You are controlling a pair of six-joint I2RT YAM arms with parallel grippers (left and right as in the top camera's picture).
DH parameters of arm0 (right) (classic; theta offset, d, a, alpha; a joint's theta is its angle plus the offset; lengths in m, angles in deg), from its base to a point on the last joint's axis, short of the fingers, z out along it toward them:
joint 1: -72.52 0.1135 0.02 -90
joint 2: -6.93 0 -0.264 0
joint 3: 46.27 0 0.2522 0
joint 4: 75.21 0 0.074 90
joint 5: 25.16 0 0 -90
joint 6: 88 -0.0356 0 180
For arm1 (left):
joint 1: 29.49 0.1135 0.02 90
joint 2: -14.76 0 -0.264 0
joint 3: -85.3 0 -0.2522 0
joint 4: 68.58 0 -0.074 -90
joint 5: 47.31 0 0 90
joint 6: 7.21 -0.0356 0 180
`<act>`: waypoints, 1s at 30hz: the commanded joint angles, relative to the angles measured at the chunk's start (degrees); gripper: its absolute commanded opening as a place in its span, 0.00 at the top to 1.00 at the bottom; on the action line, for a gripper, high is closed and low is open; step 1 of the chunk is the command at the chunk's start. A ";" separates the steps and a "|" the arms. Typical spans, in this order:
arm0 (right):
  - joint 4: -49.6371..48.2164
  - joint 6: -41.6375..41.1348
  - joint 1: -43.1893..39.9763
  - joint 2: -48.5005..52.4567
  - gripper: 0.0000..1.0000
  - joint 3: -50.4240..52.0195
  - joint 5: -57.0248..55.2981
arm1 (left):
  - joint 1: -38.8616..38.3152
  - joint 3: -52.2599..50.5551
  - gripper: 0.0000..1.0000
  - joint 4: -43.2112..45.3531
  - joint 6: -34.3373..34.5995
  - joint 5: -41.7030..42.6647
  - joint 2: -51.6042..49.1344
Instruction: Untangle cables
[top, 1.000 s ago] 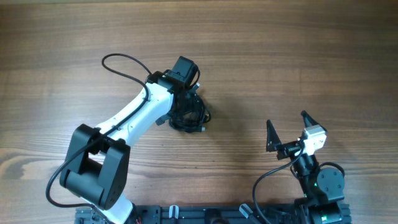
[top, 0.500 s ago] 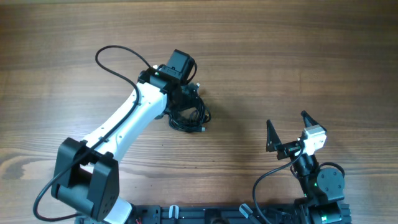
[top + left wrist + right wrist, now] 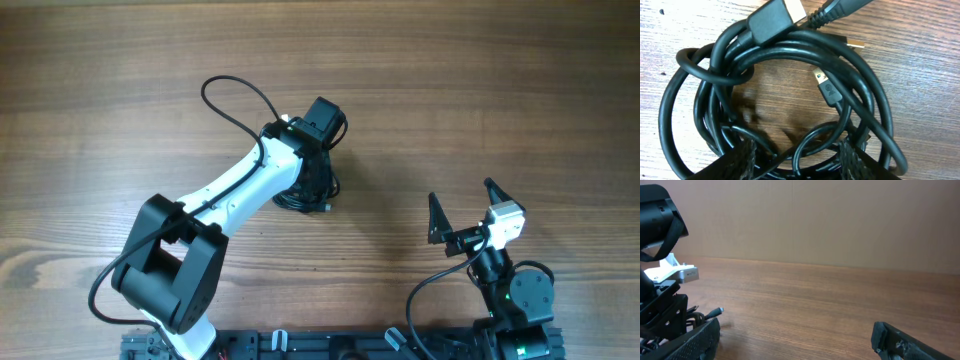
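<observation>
Overhead: the cables (image 3: pixel 318 196) lie as one coiled black bundle on the wooden tabletop (image 3: pixel 520 80), a little left of frame centre. The left gripper (image 3: pixel 312 172) is directly over the bundle, and the white left arm (image 3: pixel 235 185) hides most of the coil's 9 o'clock side.

Left wrist view: the cables (image 3: pixel 790 55) fill the frame as overlapping loops. A broad flat plug (image 3: pixel 771 21) with a gold shell sits at 12 o'clock. A small gold-tipped plug (image 3: pixel 828 91) points up inside the coil, right of centre. The left gripper (image 3: pixel 797 162) comes in at 6 o'clock. Its fingers (image 3: pixel 742 159) stand apart, one either side of several strands and one small loop, with bare wood showing between them. The bottom frame edge cuts off the contact area, so actual pinching of a strand cannot be confirmed.

The right gripper (image 3: pixel 465 205) is parked near the front edge, well apart from the bundle, which lies at roughly its 9 o'clock. Its jaws are spread wide and hold nothing. Right wrist view: the right gripper (image 3: pixel 796 330) faces bare tabletop (image 3: pixel 815 290), with one cable end just visible at the far left.
</observation>
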 commanded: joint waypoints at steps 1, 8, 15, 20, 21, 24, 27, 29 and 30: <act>-0.15 0.50 -0.24 -0.39 0.00 0.07 -0.79 | -0.11 -0.48 0.41 0.17 -0.09 -1.36 -0.70; -0.15 0.48 -0.24 -0.39 0.00 0.07 -0.79 | 1.60 0.02 0.43 0.83 -0.13 -1.36 -0.59; -0.15 0.50 -0.24 -0.39 0.00 0.07 -0.79 | 2.47 1.07 0.96 -1.38 -0.35 -3.96 0.28; -0.15 0.48 -0.24 -0.39 0.00 0.07 -0.79 | 5.14 6.03 0.96 -6.05 0.00 1.01 3.93; -0.15 0.48 -0.24 -0.39 0.00 0.07 -0.79 | 5.20 5.97 0.96 -8.37 0.46 -0.13 3.67; -0.15 0.50 -0.24 -0.39 0.00 0.07 -0.79 | 5.79 4.81 0.87 -11.32 4.61 -5.25 2.99; -0.15 0.48 -0.24 -0.39 0.00 0.07 -0.79 | 6.91 1.33 0.57 -11.02 7.74 -4.90 2.93; -0.15 0.50 -0.24 -0.39 0.00 0.07 -0.79 | 6.99 -1.62 0.49 -9.14 7.74 -4.39 2.93; -0.15 0.50 -0.24 -0.39 0.00 0.07 -0.79 | 6.97 -3.04 0.50 -7.30 7.72 -3.04 2.93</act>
